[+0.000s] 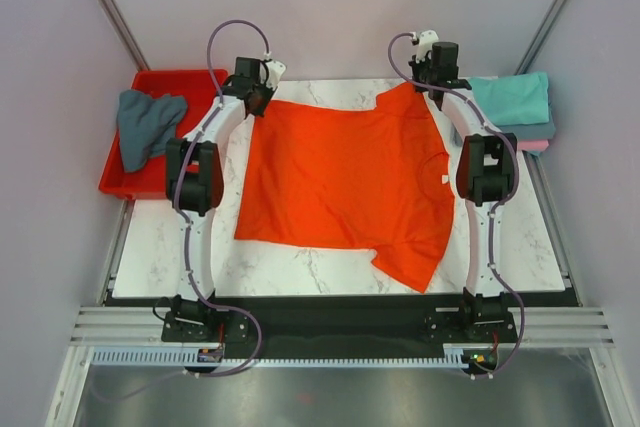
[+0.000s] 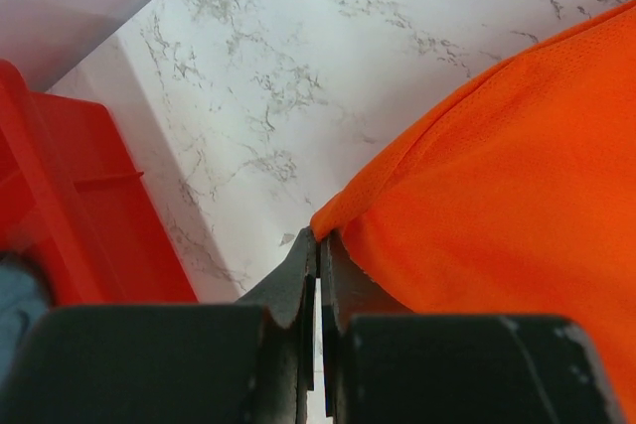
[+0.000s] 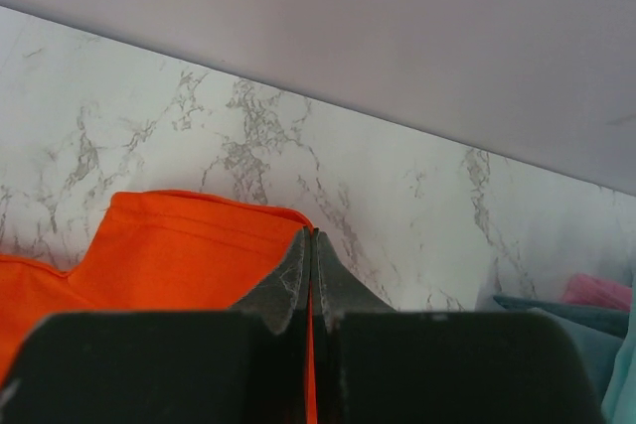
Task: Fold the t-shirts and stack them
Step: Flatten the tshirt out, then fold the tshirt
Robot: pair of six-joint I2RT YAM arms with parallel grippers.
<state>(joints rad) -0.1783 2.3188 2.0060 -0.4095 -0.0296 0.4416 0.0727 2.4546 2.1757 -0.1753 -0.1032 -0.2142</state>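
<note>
1. Orange shirt (image 1: pixel 340 182) lies spread on the marble table (image 1: pixel 150 247) between the two arms. Hem is to the left, collar to the right, and one sleeve points toward the near edge.
2. Left gripper (image 2: pixel 318 243): jaws pressed together, pinching the shirt's far-left hem corner, near the red tray (image 1: pixel 115 179).
3. Right gripper (image 3: pixel 312 237): jaws pressed together on the edge of the far sleeve, close to the back wall.
4. Grey shirt (image 1: pixel 145 127) sits crumpled in the tray.
5. Teal shirt (image 1: pixel 512 97) is folded at the far-right table corner, stacked over a pink one (image 1: pixel 535 145), just beside the right gripper.
</note>
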